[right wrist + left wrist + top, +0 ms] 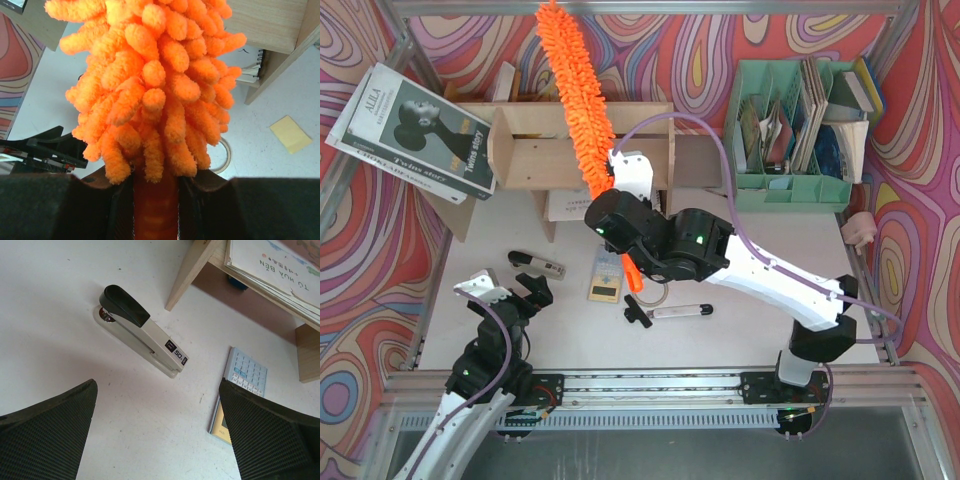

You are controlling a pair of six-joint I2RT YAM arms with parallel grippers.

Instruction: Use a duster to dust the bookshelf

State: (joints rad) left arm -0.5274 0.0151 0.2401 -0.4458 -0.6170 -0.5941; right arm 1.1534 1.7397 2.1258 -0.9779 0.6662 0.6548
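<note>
- duster point(576, 92): the fluffy orange head runs on a slant from the far edge of the top view, across the top board of the shelf point(530, 120), near its middle compartment. whether the head touches the board cannot be told.
- duster handle: passes down through the right gripper point(156, 200). its free end sticks out below the wrist, over the table point(750, 335), beside the calculator point(606, 280).
- right gripper: narrow, both fingers clamped on the orange handle just below the fluff. in the top view it sits in front of the shelf's right half.
- shelf: stands at the far side of the table, with papers lying on its lower board.
- book point(415, 130): leans tilted at the shelf's left end.
- green organiser point(790, 185): stands just right of the shelf, filled with papers.
- left gripper point(157, 440): wide, holding nothing, above the near-left table, well apart from the duster.
- stapler point(142, 332): lies flat on the table ahead of the left gripper, between it and the shelf leg.
- pen-like tool point(668, 314): lies on the table near the calculator, under the right arm.
</note>
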